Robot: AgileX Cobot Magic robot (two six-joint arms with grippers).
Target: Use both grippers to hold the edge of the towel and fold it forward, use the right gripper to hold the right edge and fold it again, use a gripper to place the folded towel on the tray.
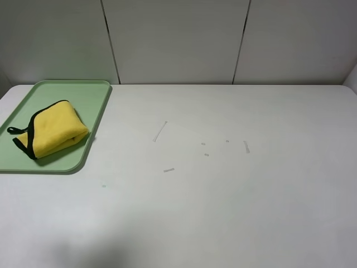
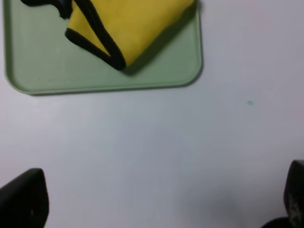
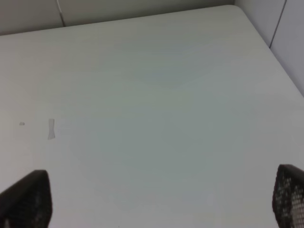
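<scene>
Plush yellow cloth towel with black piping; smooth, faintly glossy pale green plastic tray; matt white table.

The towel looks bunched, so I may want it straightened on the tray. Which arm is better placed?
Left, probably. Its open gripper faces the towel on the tray; the right wrist view shows only bare table.

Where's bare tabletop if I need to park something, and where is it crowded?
Bare: the wide table right of the tray and in front of it, bearing only small tape scraps mid-table. Crowded: the far left corner, where the folded towel fills much of the tray; a bare strip stays along its far rim.
</scene>
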